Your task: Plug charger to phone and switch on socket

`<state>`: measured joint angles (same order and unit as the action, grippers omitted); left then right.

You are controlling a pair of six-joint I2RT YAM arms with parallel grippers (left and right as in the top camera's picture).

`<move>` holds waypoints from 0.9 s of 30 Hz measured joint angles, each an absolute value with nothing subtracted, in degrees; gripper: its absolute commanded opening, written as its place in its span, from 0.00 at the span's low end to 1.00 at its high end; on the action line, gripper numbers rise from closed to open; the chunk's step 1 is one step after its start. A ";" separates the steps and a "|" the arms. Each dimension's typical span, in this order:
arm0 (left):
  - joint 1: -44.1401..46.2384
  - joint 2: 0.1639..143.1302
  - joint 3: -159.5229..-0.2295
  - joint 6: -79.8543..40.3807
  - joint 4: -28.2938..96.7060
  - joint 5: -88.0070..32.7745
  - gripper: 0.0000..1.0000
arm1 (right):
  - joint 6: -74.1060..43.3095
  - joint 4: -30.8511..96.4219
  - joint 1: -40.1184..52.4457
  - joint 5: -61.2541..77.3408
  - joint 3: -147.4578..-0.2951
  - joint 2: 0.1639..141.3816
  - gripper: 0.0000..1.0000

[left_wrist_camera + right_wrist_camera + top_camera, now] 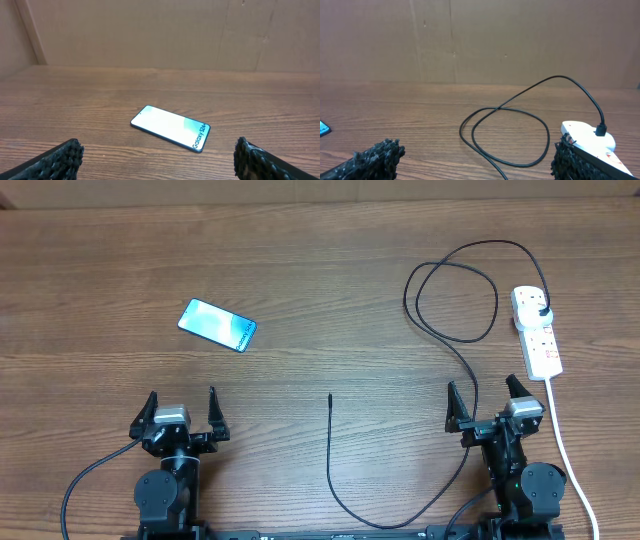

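The phone (217, 325) lies flat on the wooden table at the left, screen up, reading "Galaxy S24+" in the left wrist view (170, 128). The black charger cable (455, 335) loops at the right; its plug (541, 313) sits in the white socket strip (536, 330), and its straight connector tip (330, 397) lies free at the table's middle. The cable loop (505, 135) and strip (587, 137) also show in the right wrist view. My left gripper (181, 415) is open and empty, near of the phone. My right gripper (491, 406) is open and empty, near of the strip.
The strip's thick white cord (565, 450) runs down the right side past my right arm. The black cable curves along the near edge (380, 520) between the two arm bases. A brown wall (160, 30) stands behind the table.
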<state>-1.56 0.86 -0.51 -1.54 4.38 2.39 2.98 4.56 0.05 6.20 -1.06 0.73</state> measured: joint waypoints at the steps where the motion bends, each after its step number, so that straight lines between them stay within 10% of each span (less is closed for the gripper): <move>1: -1.56 0.86 -0.51 -1.54 4.38 2.39 1.00 | 2.98 4.56 0.05 6.17 -1.06 0.73 1.00; 27: -1.56 0.86 -1.37 -1.54 6.57 2.37 1.00 | 2.98 4.56 0.05 6.17 -1.06 0.73 1.00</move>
